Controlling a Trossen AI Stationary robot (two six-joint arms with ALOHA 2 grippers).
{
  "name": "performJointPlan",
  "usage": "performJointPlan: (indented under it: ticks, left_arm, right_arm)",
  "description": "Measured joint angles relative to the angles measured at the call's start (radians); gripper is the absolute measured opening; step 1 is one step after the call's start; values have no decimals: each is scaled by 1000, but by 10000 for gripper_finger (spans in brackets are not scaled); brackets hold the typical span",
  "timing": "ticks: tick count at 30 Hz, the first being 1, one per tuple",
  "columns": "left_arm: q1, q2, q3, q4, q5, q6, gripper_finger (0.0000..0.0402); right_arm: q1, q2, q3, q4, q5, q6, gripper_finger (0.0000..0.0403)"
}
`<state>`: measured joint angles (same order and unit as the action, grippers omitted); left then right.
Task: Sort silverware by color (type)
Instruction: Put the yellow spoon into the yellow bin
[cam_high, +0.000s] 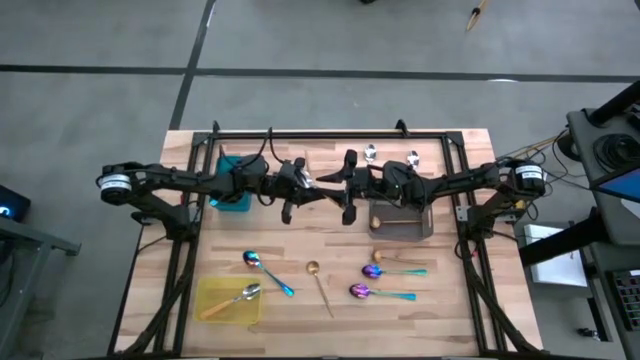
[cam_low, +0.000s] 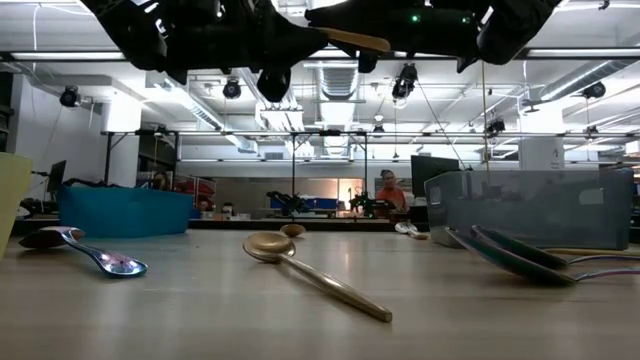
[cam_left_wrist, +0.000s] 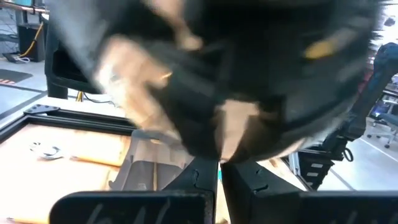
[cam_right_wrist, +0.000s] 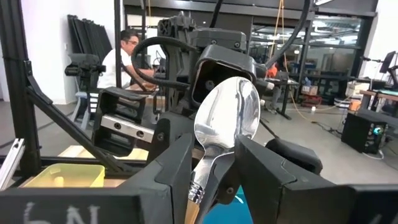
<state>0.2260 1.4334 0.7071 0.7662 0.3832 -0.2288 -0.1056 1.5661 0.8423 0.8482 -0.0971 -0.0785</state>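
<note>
Two arms meet high over the middle of the table (cam_high: 300, 310). The right gripper (cam_right_wrist: 214, 168) has its fingers partway apart on either side of a silver spoon's (cam_right_wrist: 227, 118) neck, but I can't tell if it's actually pinching. The left gripper (cam_left_wrist: 217, 177) is fully closed right in front of it. I'd get a firm squeeze on the neck before moving, then head to the yellow tray (cam_high: 212, 288), where a matching spoon lies.

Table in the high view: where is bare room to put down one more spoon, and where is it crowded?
Bare wood lies between the teal tray and the yellow tray, and along the front edge past the gold spoon. It is crowded by the grey tray, where blue-purple spoons lie.
</note>
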Motion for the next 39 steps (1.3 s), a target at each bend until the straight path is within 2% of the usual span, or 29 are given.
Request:
performJointPlan:
  ticks: [9, 19, 25, 30, 34, 37, 39]
  left_arm:
    - [0, 0, 0, -68, -20, 70, 0]
    - [1, 2, 0, -68, -21, 63, 3]
    - [1, 2, 0, -66, -3, 63, 46]
    - [2, 2, 0, -60, -31, 72, 94]
    - [2, 2, 0, -52, -37, 91, 113]
    - [0, 2, 0, -49, -39, 98, 96]
    - [0, 2, 0, -50, -44, 98, 56]
  right_arm:
    - [-1, 0, -1, -60, -1, -9, 107]
    - [-5, 0, 0, -98, -4, -27, 104]
    - [-6, 0, -1, -128, -11, -23, 99]
    - [-6, 0, -2, -137, -15, -9, 99]
    - [-8, 0, -1, -145, -12, -9, 98]
    - [-11, 0, -1, -147, -10, -10, 92]
    - [-11, 0, -1, -148, -7, -13, 89]
